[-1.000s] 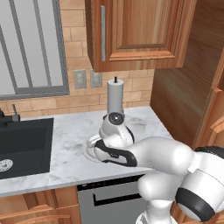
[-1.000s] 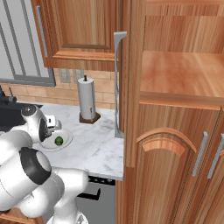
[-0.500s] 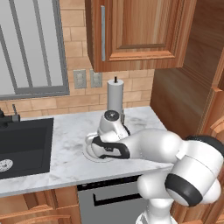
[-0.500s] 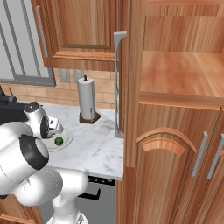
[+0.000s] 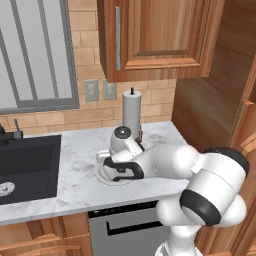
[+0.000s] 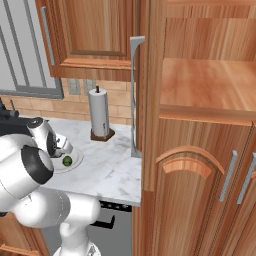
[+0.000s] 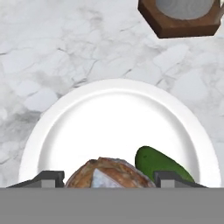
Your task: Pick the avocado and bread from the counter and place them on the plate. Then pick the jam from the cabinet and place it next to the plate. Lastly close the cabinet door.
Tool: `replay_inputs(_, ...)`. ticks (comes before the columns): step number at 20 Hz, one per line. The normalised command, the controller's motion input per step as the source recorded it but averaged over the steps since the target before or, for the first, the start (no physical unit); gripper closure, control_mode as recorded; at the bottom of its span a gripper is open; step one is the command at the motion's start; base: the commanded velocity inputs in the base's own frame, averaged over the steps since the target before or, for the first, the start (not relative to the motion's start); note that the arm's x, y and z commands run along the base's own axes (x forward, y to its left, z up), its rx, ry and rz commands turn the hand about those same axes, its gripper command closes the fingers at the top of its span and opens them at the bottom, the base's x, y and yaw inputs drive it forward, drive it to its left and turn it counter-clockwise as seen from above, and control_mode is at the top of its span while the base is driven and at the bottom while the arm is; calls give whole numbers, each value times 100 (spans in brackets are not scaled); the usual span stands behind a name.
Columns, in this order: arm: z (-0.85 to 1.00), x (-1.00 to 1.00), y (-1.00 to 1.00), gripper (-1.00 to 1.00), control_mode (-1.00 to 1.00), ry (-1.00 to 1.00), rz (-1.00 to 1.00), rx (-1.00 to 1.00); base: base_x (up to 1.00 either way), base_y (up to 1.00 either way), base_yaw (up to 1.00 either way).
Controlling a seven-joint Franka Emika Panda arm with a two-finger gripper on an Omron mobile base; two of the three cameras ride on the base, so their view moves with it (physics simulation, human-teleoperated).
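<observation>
I can read no brand, label or writing on anything here. In my hand view the tool (image 7: 107,180) hangs low over the plate (image 7: 109,111), its two dark tips standing either side of the bread (image 7: 109,175); the jaws look partly spread, but I cannot tell whether they grip the loaf or merely straddle it. The avocado (image 7: 159,165) lies on the plate just beside the bread, toward the right of that view. The plate sits on the marble bench (image 5: 75,165), about midway from front to back, with the paper towel holder (image 5: 132,112) just behind it. Since a second ago my arm has swung leftward over the plate, elbow higher. The plate, avocado and holder have stayed put. The tall cabinet (image 6: 200,165) has its upper door (image 6: 135,97) open.
</observation>
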Motion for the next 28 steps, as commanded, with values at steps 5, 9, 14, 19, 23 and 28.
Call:
replay_inputs(5, -5, 7, 0, 100, -100, 3, -6, 3, 0, 0, 0)
replay_inputs(9, -3, 6, 0, 100, -100, 3, -3, 3, 0, 0, 0)
replay_inputs(14, -9, 3, 0, 100, -100, 4, -3, 1, 0, 0, 0)
replay_inputs(19, -15, 1, 0, 100, -100, 3, -4, 0, 0, 0, 0)
replay_inputs(23, -10, 11, 2, 100, -100, 1, -4, 0, 0, 0, 0)
replay_inputs(28, -7, 14, 5, 100, -100, 0, -5, 0, 0, 0, 0)
